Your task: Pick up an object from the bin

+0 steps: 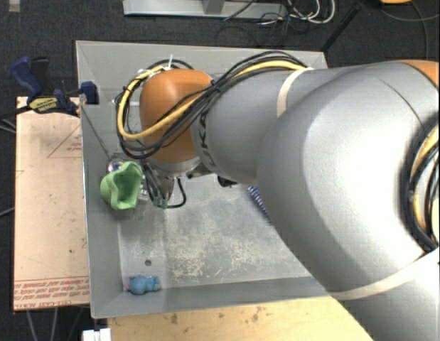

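A: The big grey arm (333,169) is closest to us, and it hides much of the bin (220,247). Where is the gripper?

B: The gripper (160,190) is low by the bin's left wall, just beside a crumpled green soft thing (122,185). Whether it is released or clenched, I cannot tell.

A: What can go wrong?

B: I think the green thing lies very near the wall, so the gripper may strike the metal, or only push the thing aside. The small blue lump (143,285) at the front edge lies well apart.
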### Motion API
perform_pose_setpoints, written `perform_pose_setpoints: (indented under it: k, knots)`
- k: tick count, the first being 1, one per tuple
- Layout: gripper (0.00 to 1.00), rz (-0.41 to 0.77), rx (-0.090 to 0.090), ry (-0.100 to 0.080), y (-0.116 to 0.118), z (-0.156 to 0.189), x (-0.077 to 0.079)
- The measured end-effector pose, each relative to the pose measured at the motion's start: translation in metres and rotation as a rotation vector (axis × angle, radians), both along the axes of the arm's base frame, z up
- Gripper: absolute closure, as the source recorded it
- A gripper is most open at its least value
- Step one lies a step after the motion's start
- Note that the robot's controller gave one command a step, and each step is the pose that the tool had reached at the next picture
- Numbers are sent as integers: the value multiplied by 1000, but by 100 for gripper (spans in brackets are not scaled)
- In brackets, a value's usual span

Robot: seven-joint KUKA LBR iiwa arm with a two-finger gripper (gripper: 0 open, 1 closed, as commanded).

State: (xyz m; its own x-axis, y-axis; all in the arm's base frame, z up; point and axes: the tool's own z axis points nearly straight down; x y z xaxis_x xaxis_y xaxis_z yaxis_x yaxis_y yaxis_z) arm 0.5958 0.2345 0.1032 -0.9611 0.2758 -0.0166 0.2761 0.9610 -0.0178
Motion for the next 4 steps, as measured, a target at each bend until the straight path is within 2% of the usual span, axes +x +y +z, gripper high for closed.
perform_pose_setpoints:
  k: [1,2,3,4]
  knots:
    - [100,15,-1,9,1,2,23]
    - [100,31,19,2,-7,-2,33]
    - [100,3,7,4,0,5,14]
    - [100,-1,11,6,2,10,-15]
